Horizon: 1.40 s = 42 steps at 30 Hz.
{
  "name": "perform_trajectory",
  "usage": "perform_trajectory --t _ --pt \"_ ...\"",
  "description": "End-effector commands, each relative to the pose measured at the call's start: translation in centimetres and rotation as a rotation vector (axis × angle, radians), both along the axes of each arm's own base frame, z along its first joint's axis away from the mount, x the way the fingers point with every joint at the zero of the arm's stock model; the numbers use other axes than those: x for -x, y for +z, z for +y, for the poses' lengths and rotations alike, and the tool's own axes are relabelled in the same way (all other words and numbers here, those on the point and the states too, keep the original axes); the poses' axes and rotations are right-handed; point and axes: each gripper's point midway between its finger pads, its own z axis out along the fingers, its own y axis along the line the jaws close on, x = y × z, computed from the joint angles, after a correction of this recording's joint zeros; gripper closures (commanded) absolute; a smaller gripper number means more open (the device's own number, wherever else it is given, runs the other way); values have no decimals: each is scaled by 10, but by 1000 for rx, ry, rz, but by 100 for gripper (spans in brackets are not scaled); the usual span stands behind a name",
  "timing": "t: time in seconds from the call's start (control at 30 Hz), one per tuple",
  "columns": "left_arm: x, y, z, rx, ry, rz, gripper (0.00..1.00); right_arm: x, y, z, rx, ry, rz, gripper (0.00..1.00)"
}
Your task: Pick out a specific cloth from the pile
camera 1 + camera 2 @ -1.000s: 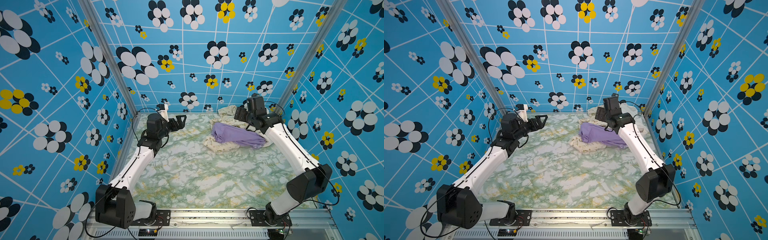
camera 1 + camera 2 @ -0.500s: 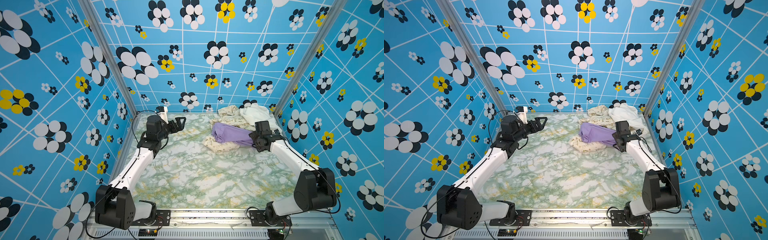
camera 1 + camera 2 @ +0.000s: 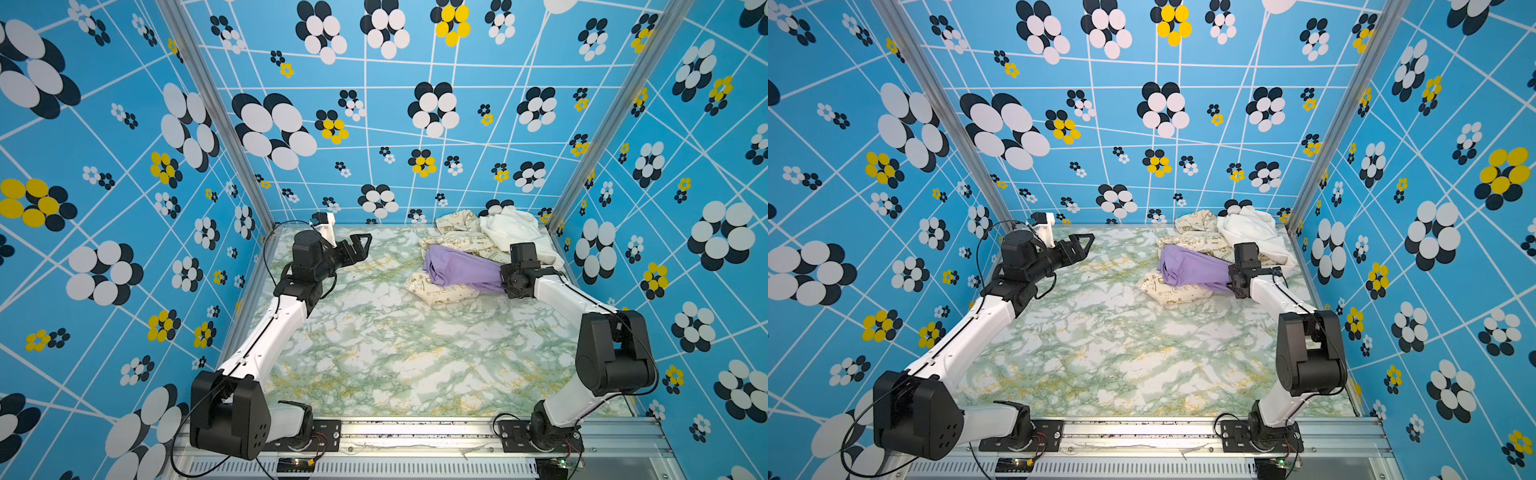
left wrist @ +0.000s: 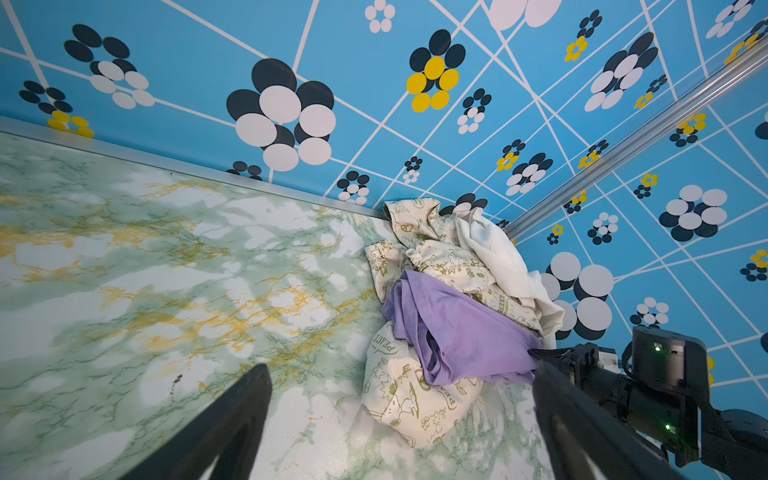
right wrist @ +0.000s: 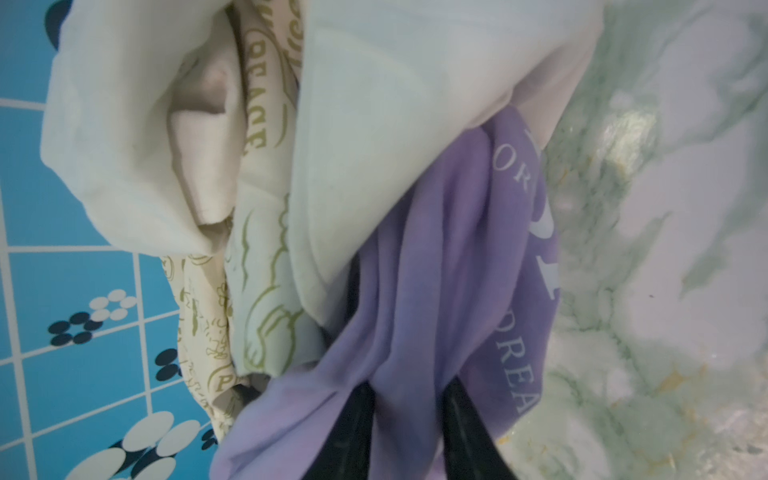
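1. The cloth (image 3: 461, 270), crumpled soft lavender with white lettering, lies right of centre in both top views, atop the pile (image 3: 453, 239).
2. The right gripper (image 5: 407, 388) has its jaws clamped on a bunched fold of it.
3. The left gripper (image 3: 355, 249) holds its jaws wide apart over the marbled bench (image 3: 374, 353).

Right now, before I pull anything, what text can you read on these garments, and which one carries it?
"PEACE": olive print on the cream garment.
"OR": white letters on the lavender cloth, rest folded away.
"REA": white, same cloth; the letter before it is unclear.
Other olive print on the cream garment: too blurred to read.
White garment: no text seen.
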Motion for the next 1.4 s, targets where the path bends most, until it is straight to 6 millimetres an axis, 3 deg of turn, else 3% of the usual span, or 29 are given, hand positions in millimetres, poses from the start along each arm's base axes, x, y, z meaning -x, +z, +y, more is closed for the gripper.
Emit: perform_trajectory --t 0.0,0.07,0.4,0.7,0.93,1.17,1.2,1.37 --pt "1 8 4 17 12 -29 1 -9 22 -4 6 -31 -54 91" --pt "0 8 6 16 20 -29 1 -8 32 -7 20 -38 -72 100" --pt "-3 9 6 27 30 -38 1 -8 134 -30 135 -99 -300 100" --pt "-9 10 4 40 35 -44 1 -16 235 -35 210 -92 -515 100" --pt "-11 12 4 47 37 -47 1 -19 298 -36 247 -86 -651 100" --pt "-13 13 0 44 13 -44 1 -31 330 -18 308 17 -710 100" --pt "-13 13 0 44 13 -45 1 -32 341 2 318 73 -731 100" --pt "-12 13 0 44 11 -45 1 -42 365 45 419 242 -763 100"
